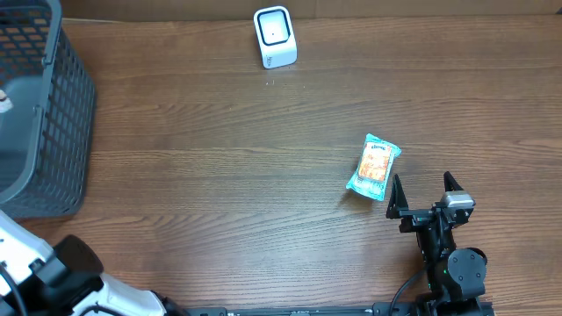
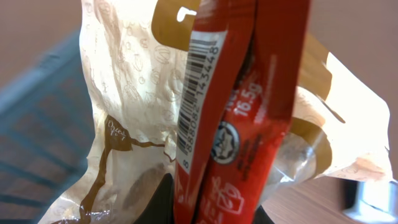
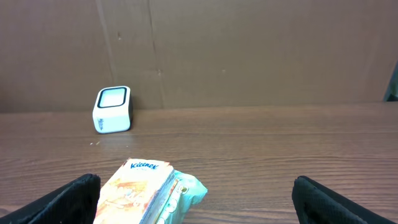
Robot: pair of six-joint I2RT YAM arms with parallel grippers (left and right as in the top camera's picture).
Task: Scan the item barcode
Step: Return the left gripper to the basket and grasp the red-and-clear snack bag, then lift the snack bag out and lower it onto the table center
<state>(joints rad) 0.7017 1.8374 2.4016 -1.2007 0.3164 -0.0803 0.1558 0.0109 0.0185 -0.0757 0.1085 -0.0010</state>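
Observation:
In the left wrist view my left gripper (image 2: pixel 214 214) is shut on a red packet (image 2: pixel 249 112), which stands upright between the dark fingers (image 2: pixel 158 205). A white barcode strip (image 2: pixel 198 93) runs down the packet's left edge, facing the camera. The white scanner (image 1: pixel 275 37) sits at the table's far edge, also seen as the scanner (image 3: pixel 112 109) in the right wrist view. My right gripper (image 1: pixel 423 189) stands open and empty just to the right of a Kleenex tissue pack (image 1: pixel 374 165); that pack (image 3: pixel 146 193) lies near the left finger of the right gripper (image 3: pixel 196 199).
A cream and brown printed bag (image 2: pixel 124 93) fills the space behind the red packet. A grey mesh basket (image 1: pixel 53 114) stands at the table's left end. The left arm's base (image 1: pixel 53 281) shows at the bottom left corner. A cardboard wall (image 3: pixel 249 50) backs the table.

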